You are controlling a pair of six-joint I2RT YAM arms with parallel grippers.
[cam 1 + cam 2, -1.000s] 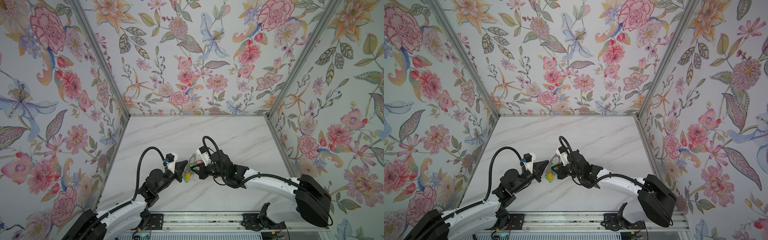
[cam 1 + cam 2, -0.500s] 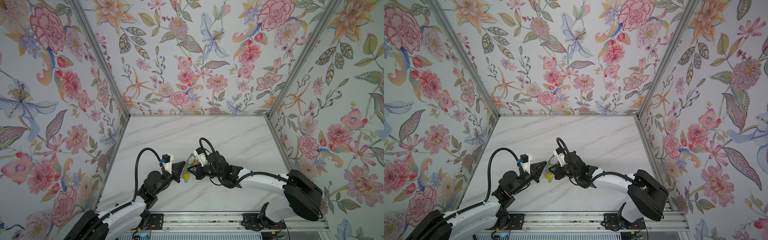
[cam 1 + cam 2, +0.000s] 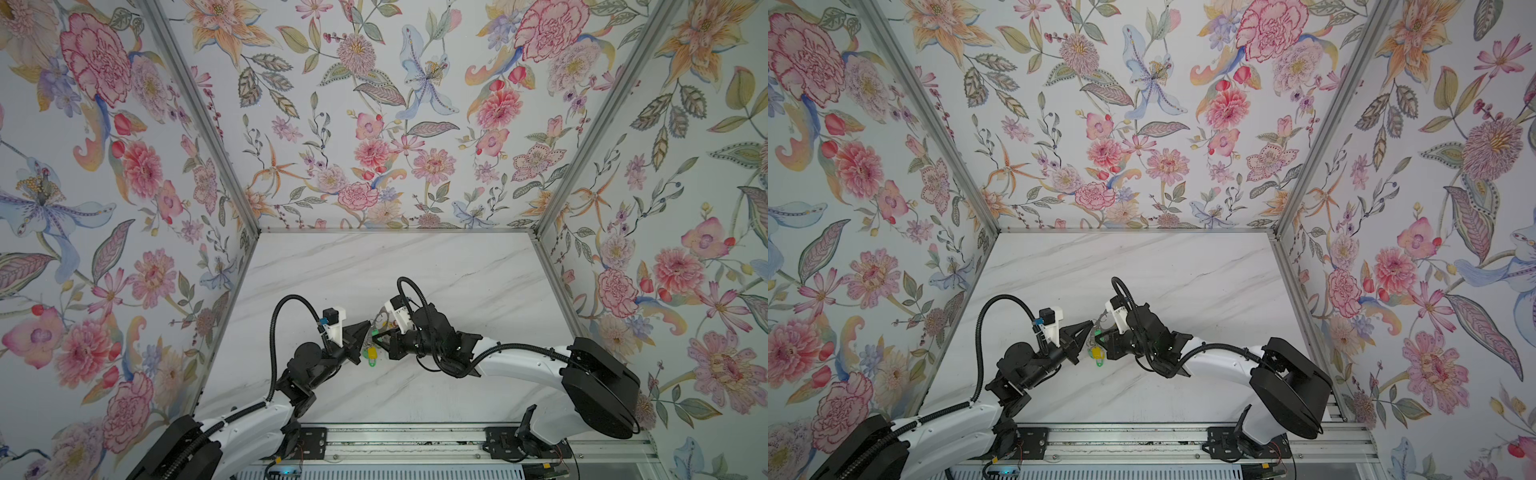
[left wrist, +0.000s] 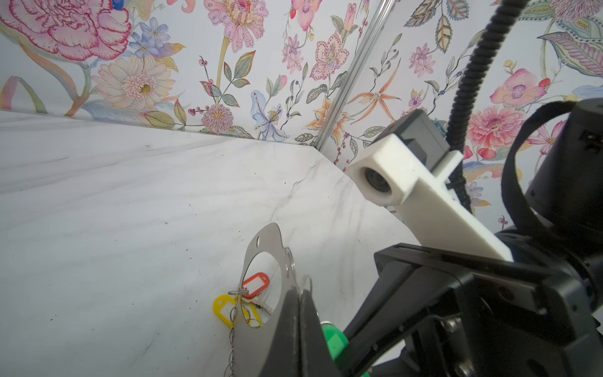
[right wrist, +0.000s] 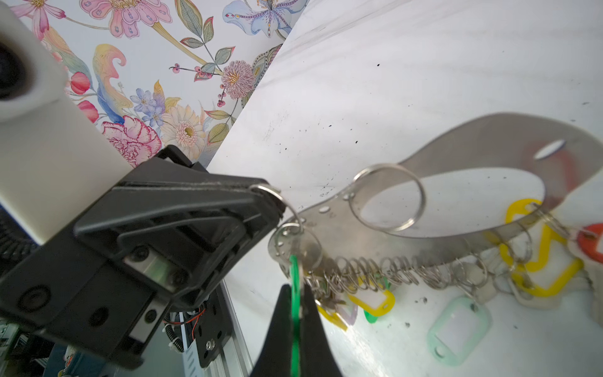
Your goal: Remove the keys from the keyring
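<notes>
The keyring [image 5: 473,147], a flat grey metal hoop, hangs tilted just above the marble table, and shows in the left wrist view [image 4: 264,241] and small in a top view [image 3: 379,322]. My left gripper [image 4: 299,292] [image 3: 368,326] is shut on its rim end beside a small wire ring. Facing it, my right gripper [image 5: 295,289] [image 3: 376,337] is shut on a green tag [image 5: 295,277] seen edge-on. More keys dangle from the rim's wire rings, with yellow tags [image 4: 223,308] [image 5: 372,302] and a red-orange tag [image 4: 257,284].
A pale green tag [image 5: 458,329] hangs from one of the hoop's wire rings. Floral walls close the left, back and right. An aluminium rail [image 3: 395,440] runs along the front. The two wrists are nearly touching at the table's front centre.
Both grippers drifted slightly left, carrying the keyring and green tag with them. The right arm's elbow swung inward. Both grips are unchanged.
</notes>
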